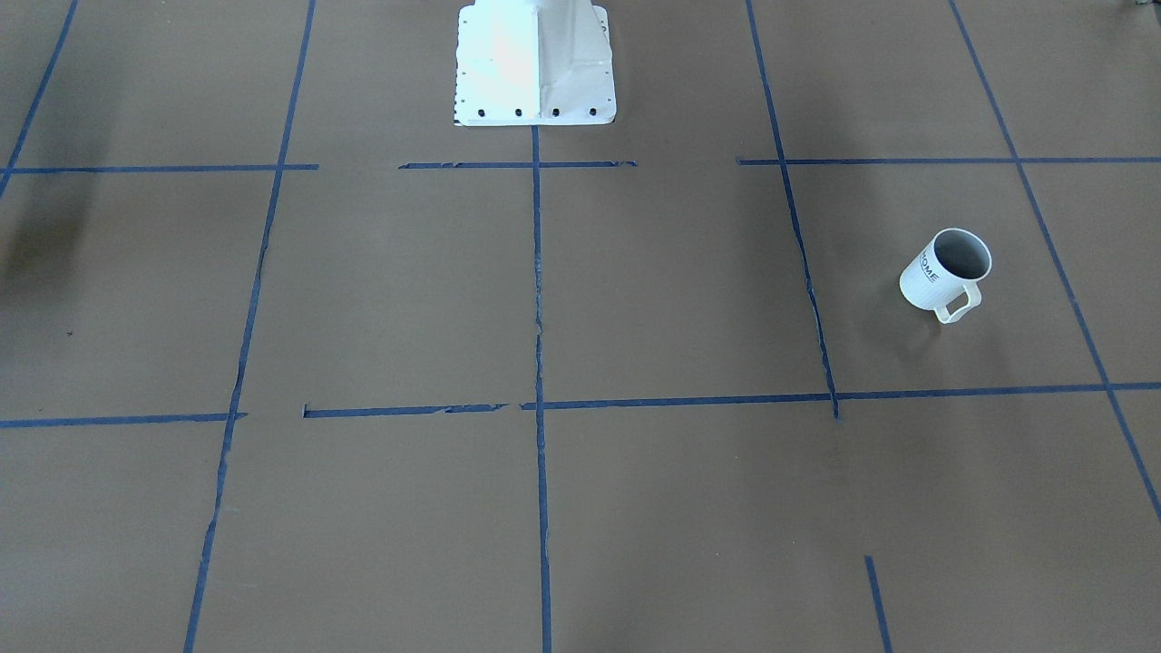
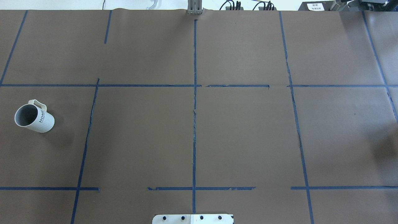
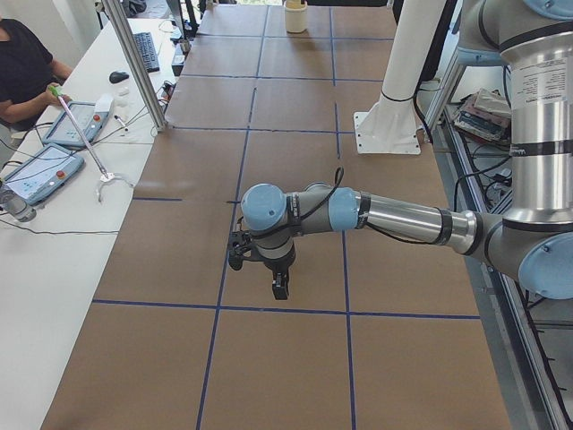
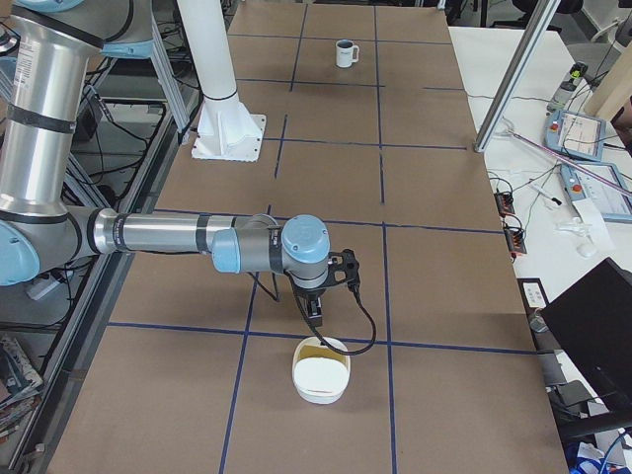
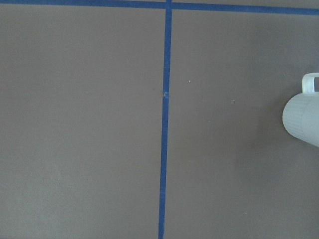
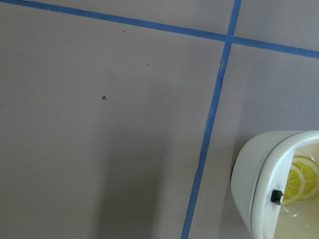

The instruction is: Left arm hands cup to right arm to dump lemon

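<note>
The cup (image 1: 945,272) is a white ribbed mug with "HOME" on its side. It stands alone on the brown table, at the far left in the overhead view (image 2: 34,118). Its grey inside shows nothing in it. Its ribbed side and handle sit at the right edge of the left wrist view (image 5: 303,119). Yellow lemon (image 6: 304,177) slices lie in a white container (image 6: 249,169), beside the right arm's gripper (image 4: 314,311). The left arm's gripper (image 3: 279,288) hangs over the table's middle. Both grippers show only in the side views, so I cannot tell whether they are open or shut.
The robot's white pedestal (image 1: 535,63) stands at the table's edge. Blue tape lines cross the brown table (image 2: 248,140). A person (image 3: 18,63) sits at a side table with tablets. A metal post (image 3: 134,63) stands there.
</note>
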Available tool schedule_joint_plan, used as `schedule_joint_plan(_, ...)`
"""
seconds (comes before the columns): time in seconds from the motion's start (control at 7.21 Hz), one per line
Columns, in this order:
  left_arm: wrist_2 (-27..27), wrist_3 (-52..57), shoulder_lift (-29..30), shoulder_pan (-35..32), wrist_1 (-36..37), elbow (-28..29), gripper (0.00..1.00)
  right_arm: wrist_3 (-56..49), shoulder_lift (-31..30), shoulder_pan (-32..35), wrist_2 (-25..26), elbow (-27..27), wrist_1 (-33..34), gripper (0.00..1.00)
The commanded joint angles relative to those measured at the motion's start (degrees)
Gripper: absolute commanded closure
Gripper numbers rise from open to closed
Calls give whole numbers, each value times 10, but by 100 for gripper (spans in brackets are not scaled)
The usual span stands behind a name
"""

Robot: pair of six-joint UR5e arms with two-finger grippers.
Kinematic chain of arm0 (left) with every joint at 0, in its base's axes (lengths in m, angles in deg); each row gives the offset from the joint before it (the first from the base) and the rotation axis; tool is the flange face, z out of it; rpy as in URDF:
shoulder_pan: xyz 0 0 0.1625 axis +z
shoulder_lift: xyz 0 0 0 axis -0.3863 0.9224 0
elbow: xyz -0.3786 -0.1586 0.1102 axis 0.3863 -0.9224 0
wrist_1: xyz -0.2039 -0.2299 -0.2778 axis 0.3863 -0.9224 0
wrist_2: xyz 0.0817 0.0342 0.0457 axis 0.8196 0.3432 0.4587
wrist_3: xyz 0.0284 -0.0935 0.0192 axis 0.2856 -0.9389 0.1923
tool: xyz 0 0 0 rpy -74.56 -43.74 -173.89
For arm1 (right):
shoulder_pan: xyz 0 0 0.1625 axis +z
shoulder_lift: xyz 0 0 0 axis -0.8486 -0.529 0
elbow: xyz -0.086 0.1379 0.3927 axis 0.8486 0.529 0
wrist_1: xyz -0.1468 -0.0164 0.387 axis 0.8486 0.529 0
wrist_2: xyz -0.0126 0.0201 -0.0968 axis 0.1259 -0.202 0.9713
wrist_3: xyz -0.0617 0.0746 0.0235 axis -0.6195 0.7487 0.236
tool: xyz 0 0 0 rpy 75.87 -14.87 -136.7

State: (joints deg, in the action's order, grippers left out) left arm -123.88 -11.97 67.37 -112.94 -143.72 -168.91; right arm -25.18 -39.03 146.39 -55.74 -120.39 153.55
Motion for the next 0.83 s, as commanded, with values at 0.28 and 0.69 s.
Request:
schedule_joint_plan(0.28,1,1,5,6,1,-24,0,1,-2,-1,-1,5,1,0)
schedule_joint_plan(0.69,2,0,4,6,1,-23,0,1,-2,-1,0,21,-24,0)
